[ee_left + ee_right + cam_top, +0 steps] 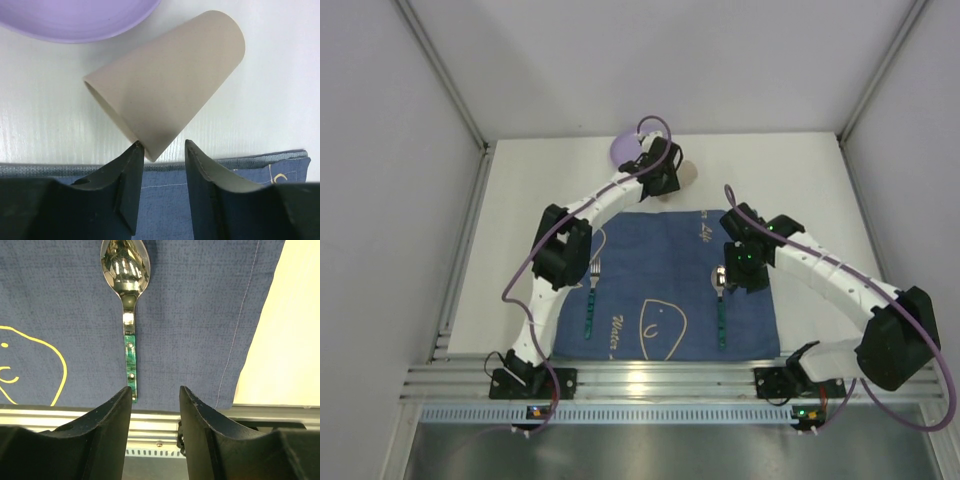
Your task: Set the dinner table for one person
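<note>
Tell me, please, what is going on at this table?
The arms are setting a place on the blue mat on the dinner table. A fork lies on the mat's left, a spoon on its right. The right gripper hangs open at the spoon's handle end, holding nothing. The left gripper has its tips at the rim of a beige cup lying on its side beside a purple dish; whether it grips it is unclear.

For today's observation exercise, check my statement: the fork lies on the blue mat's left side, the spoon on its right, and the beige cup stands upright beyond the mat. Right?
Not quite: the beige cup lies on its side, as the left wrist view shows. The rest stands: fork on the blue mat's left, spoon on its right, cup beyond the mat.
</note>
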### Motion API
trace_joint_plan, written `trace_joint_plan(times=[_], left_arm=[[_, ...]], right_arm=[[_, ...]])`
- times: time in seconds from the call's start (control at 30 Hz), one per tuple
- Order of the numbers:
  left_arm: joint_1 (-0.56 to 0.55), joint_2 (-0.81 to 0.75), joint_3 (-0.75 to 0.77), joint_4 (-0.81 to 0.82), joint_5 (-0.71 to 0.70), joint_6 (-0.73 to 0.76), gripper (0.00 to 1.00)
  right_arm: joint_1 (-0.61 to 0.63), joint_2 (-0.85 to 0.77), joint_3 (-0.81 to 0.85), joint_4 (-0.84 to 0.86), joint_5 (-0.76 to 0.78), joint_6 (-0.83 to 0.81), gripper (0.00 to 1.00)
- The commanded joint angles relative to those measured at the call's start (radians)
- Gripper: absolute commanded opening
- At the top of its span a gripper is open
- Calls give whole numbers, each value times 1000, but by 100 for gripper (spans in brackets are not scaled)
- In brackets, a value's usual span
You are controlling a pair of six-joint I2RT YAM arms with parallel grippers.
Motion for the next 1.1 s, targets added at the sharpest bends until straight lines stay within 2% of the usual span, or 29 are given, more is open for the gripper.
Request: trace_joint_plan(times=[0.0,0.03,0.07,0.13,0.2,0.27,0.57,0.6,0.7,0.73,0.77,0.83,0.93,1.0,1.07], left_arm=[[-19,-31,44,43,-64,91,40],[-21,-34,46,49,-73,103,39],[-22,-40,46,56,-77,124,28],[-22,-40,52,64,-80,150,21],[-22,-34,60,70,-87,158,6],[-24,-28,74,69,-84,172,0],[-24,-89,18,81,-54,207,0],[-22,-109,31,75,-13,220,0],[-22,-108,122,-27,98,328,0],[-22,-96,241,-86,164,397,0],[-22,-79,309,-226,190,428,0],[-22,-78,389,-331,215,489,0],[-21,-219,206,-364,256,508,0],[-22,-275,152,-425,325,520,0],[-42,-275,176,-495,327,546,0]], right_arm=[[15,6,18,11,15,-14,43],[15,16,21,14,13,-20,43],[15,23,27,18,13,-25,42],[15,36,37,25,10,-31,42],[15,46,41,28,6,-36,42],[15,52,49,29,4,-43,41],[15,18,12,35,7,-42,39],[15,10,11,32,6,-40,39],[15,0,6,23,13,-42,39],[13,-2,6,21,16,-42,39],[13,-5,4,18,23,-42,39],[10,0,18,12,36,-39,40],[-2,7,61,-9,47,-43,41],[-14,9,87,-23,58,-52,41],[-28,15,126,-46,70,-59,42]])
